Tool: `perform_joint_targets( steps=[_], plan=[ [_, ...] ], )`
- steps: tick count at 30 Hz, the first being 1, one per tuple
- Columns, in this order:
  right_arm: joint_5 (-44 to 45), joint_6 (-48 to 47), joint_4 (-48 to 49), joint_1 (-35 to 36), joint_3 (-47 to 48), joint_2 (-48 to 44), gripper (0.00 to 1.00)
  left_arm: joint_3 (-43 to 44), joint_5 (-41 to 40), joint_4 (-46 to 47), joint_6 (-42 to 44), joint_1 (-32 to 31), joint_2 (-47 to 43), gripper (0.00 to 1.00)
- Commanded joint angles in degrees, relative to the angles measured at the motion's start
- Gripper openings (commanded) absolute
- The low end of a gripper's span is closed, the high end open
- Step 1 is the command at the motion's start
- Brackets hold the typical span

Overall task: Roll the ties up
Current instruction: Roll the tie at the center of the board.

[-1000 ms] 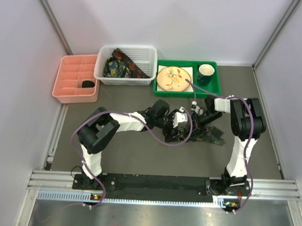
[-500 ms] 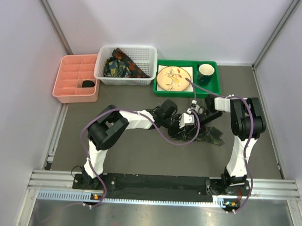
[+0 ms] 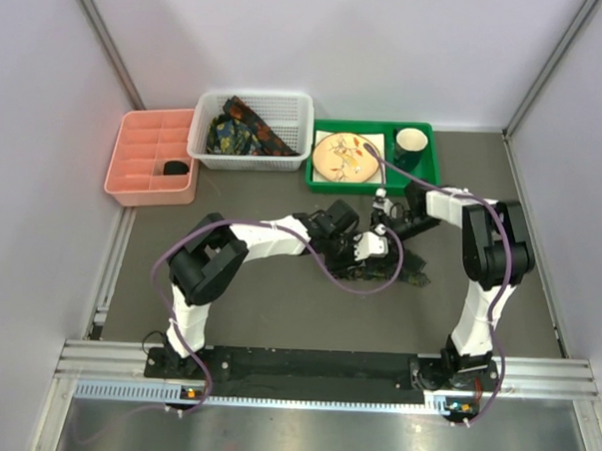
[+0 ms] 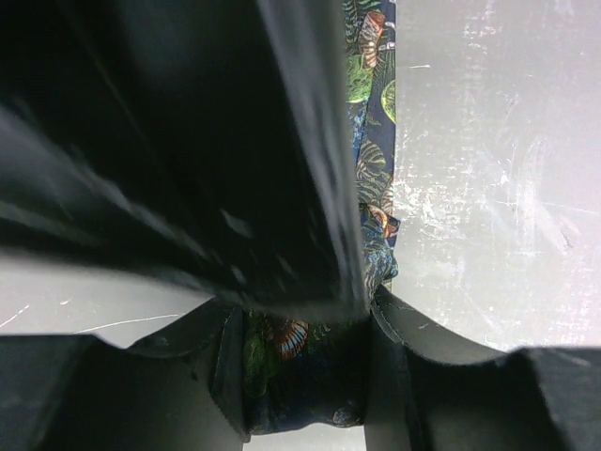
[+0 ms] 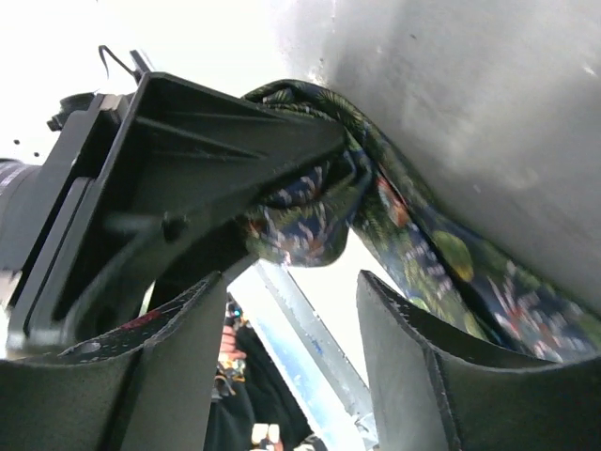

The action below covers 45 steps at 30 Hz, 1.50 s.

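Note:
One dark tie (image 3: 407, 274) with a leafy print lies mid-table, its bunched end lifted between the two grippers. My left gripper (image 3: 366, 246) is shut on that bunched fabric; in the left wrist view the tie (image 4: 299, 349) fills the gap between the fingers (image 4: 387, 376). Right beside it, my right gripper (image 3: 385, 226) stands open. In the right wrist view its jaws (image 5: 289, 291) hold nothing, and the tie's rolled wad (image 5: 302, 218) hangs just beyond the fingertips. The tie's tail (image 5: 451, 263) runs off along the table. More ties (image 3: 243, 131) lie in the white basket (image 3: 294, 157).
A pink divided organiser (image 3: 134, 163) sits at the back left with a dark object in one cell. A green tray (image 3: 431, 176) at the back right carries a plate (image 3: 344, 155) and a green mug (image 3: 409, 143). Purple cables (image 3: 329, 272) loop over the arms.
My left gripper closed on the tie's bunched end. My right gripper then opened and let the fabric go. The tie's tail drew slightly left.

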Motion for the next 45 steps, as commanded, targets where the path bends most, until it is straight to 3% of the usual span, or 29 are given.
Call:
perform_joint_targets(
  steps=[1,4,7,8,13,18,25,27,30,31,32,36,38,43,45],
  plan=[
    [0.04,-0.54,3.14,2.11,2.43,2.5,0.56,0.77,-3.79,-5.22,0.6,-0.85,3.09,0.42],
    [-0.48,-0.54,4.19,2.11,3.4,5.05,0.47,1.39,-3.36,-5.66,0.51,-0.93,3.79,0.46],
    [0.65,-0.62,3.85,2.12,3.84,6.2,0.09,1.48,-2.74,-5.57,0.6,-1.02,3.79,0.54],
    [1.35,-1.76,3.24,2.11,3.93,6.55,0.0,1.56,-2.56,-5.57,0.42,-0.94,3.71,0.61],
    [6.18,-2.56,3.93,-0.26,2.79,6.73,0.0,-1.24,3.31,-1.19,-1.07,1.26,0.29,0.8],
    [9.18,-3.09,6.12,-1.22,2.0,7.17,0.0,-8.62,14.13,14.79,-6.51,5.13,-5.52,0.95],
    [10.77,-1.59,10.08,-1.58,0.06,6.03,0.0,-9.52,19.41,30.54,-15.91,5.22,-2.55,0.98],
    [11.2,-1.59,10.7,-1.66,-0.46,5.68,0.0,-8.2,19.15,33.7,-19.51,5.13,0.44,0.95],
    [11.38,-1.86,10.61,-1.66,-1.25,4.89,0.0,-5.74,18.8,33.55,-20.94,4.87,3.43,0.81],
    [11.21,-1.77,10.61,-1.66,-1.61,4.71,0.0,-4.86,19.06,32.58,-20.68,4.78,3.88,0.76],
    [10.86,-1.77,10.52,-1.75,-1.7,4.45,0.0,-4.42,18.97,30.83,-19.89,4.6,4.32,0.63],
    [8.93,-1.51,9.91,-2.1,-0.91,3.74,0.0,-3.79,15.73,17.65,-9.11,4.08,2.13,0.38],
    [8.4,-1.85,7.99,-2.37,0.84,3.92,0.0,-5.37,13.19,10.79,-3.57,3.99,0.02,0.33],
    [5.31,-8.17,-4.11,-5.35,6.02,1.56,0.33,-6.52,8.34,2.17,2.35,3.9,-1.22,0.18],
    [7.06,-13.86,-8.26,-7.36,6.56,0.15,0.34,-6.61,8.34,1.46,3.06,3.9,-1.31,0.17]
  ],
)
